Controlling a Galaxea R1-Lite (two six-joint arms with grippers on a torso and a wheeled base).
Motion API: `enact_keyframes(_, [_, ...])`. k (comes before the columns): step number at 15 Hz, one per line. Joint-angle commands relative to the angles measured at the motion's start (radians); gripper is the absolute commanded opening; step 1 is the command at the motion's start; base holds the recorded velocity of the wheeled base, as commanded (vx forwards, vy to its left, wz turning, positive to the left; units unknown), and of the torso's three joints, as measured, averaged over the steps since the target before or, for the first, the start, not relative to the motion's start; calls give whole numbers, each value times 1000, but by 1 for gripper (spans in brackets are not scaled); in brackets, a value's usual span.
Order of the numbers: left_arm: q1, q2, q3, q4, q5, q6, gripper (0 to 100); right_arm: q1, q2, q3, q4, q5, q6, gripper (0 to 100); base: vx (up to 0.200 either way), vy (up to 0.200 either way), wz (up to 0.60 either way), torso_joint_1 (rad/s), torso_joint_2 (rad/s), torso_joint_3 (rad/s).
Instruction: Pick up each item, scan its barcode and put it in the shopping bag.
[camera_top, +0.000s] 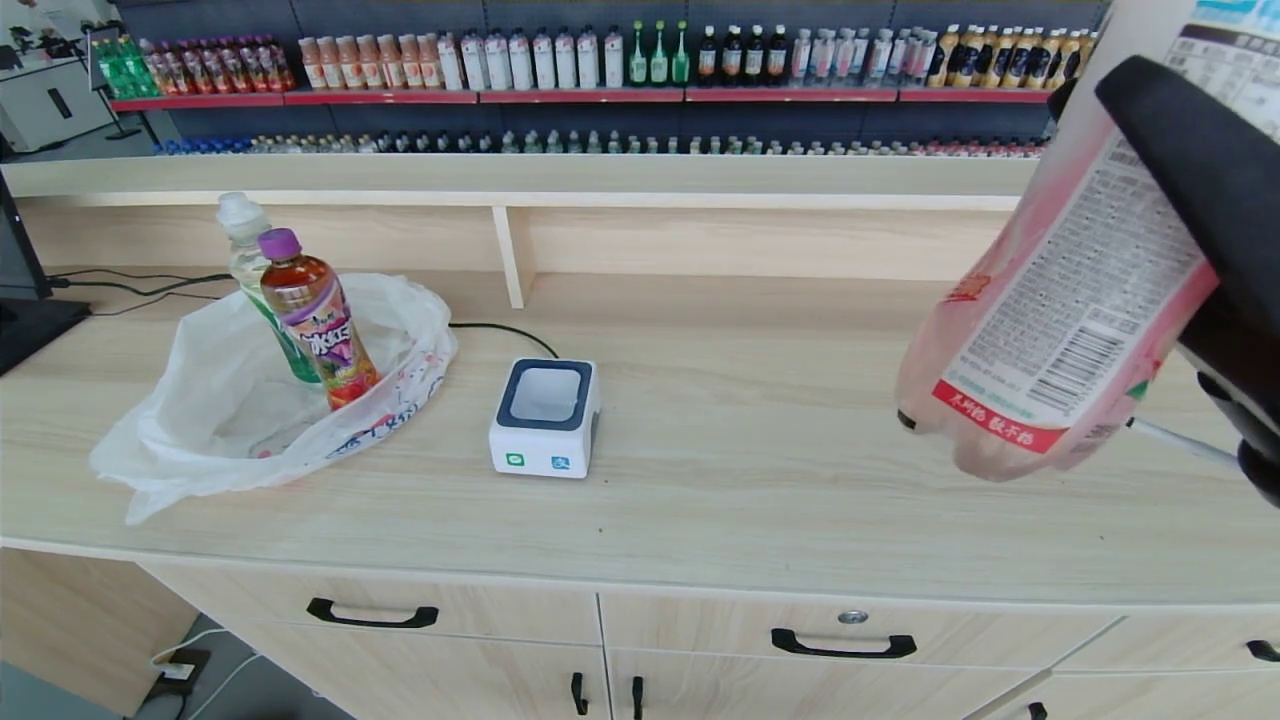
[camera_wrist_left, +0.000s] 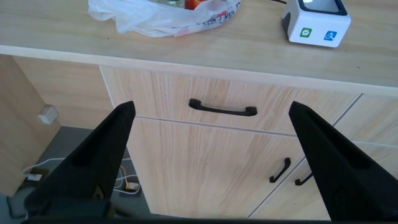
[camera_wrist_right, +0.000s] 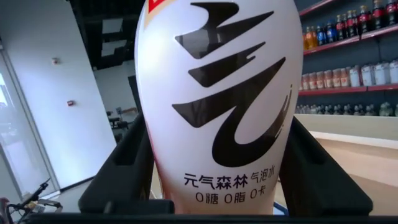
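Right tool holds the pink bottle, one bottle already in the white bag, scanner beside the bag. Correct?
No: the head view shows two in the white plastic shopping bag, a purple-capped amber drink bottle and a white-capped clear bottle. The right tool does hold the pink-labelled plastic bottle, and the white box scanner sits beside the bag.

A pale wooden surface (camera_top: 760, 500) is carrying a white bag (camera_top: 170, 430) on its left and a scanner (camera_top: 545, 418) near the middle.

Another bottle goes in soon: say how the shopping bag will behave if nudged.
The shopping bag looks thin and crumpled, so probably floppy and light. The white-capped bottle in it likely anchors it; the leaning purple-capped bottle might tip.
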Motion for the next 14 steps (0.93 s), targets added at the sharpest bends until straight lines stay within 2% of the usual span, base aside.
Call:
enact_keyframes(1, [0,0,0,-1,0,0,100,40,-10,9,0,0,2,0,0,0,0,0,0,0])
enact_keyframes(4, [0,0,0,-1,0,0,100,101,3,5,0,2,-8,0,0,0,0,0,0,0])
enact_keyframes(6, [0,0,0,-1,0,1,100,111,51,-61,0,31,-4,0,0,0,0,0,0,0])
enact_keyframes(14, [0,0,0,-1,0,1,100,126,57,-61,0,75,22,0,0,0,0,0,0,0])
